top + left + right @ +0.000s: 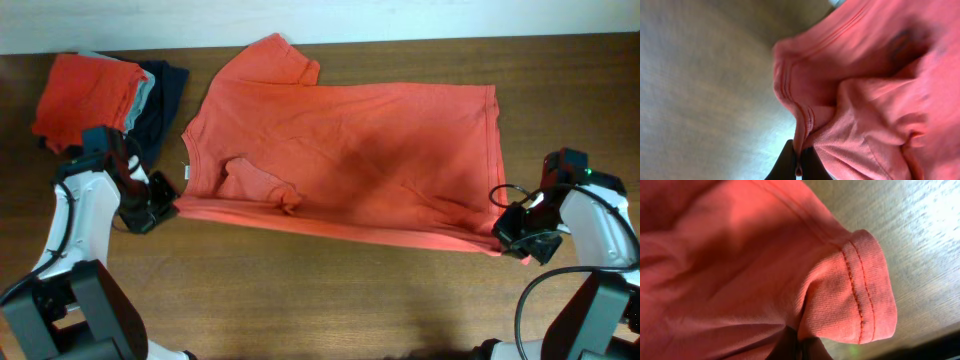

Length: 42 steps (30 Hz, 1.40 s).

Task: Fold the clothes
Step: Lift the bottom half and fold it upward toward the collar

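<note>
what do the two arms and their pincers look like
Both arms have white rounded shells with black joints. A black cable runs along the left arm; the right arm has a thin black cable loop near its wrist and a small green light. The left pincer and right pincer are black.

**Matt knit cloth on grained wood**

The spread T-shirt (340, 150) is matt orange-red knit cloth, finely ribbed, and its hem (860, 295) is double-stitched. The tabletop (300, 300) is brown grained wood with a faint sheen. At its far left corner the folded orange-red garment (85, 90) looks equally matt.
</note>
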Each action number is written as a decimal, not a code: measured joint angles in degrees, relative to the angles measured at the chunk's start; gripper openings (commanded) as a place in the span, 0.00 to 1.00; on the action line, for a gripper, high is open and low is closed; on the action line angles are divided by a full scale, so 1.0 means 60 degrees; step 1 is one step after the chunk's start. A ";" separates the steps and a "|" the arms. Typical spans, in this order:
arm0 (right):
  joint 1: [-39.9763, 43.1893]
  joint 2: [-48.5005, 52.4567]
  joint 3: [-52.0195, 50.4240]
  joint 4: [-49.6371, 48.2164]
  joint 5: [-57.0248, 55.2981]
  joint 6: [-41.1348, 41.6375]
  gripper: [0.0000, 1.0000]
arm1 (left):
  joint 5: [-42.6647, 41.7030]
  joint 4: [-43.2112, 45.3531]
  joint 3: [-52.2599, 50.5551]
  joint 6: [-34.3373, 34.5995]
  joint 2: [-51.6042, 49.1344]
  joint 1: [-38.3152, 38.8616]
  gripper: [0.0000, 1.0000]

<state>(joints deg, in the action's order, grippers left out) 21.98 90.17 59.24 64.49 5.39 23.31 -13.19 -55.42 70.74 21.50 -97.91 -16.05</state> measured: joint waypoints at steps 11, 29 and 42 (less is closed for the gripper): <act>-0.0055 0.0000 0.0765 -0.0397 0.0306 0.0000 0.04 | -0.0255 0.1009 0.0827 0.0076 0.0015 0.0200 0.01; -0.0055 0.0000 0.0911 -0.2419 0.0262 -0.0142 0.04 | 0.0933 0.2871 0.0827 0.0109 0.0015 0.1501 0.01; -0.0565 0.0007 0.0911 -0.4018 0.0226 -0.0474 0.04 | 0.1315 0.3683 0.0838 0.0113 -0.0506 0.1559 0.01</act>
<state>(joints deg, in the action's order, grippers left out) 18.59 90.21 64.71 40.38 6.74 20.47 -5.30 -33.32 75.77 22.17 -100.95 -6.70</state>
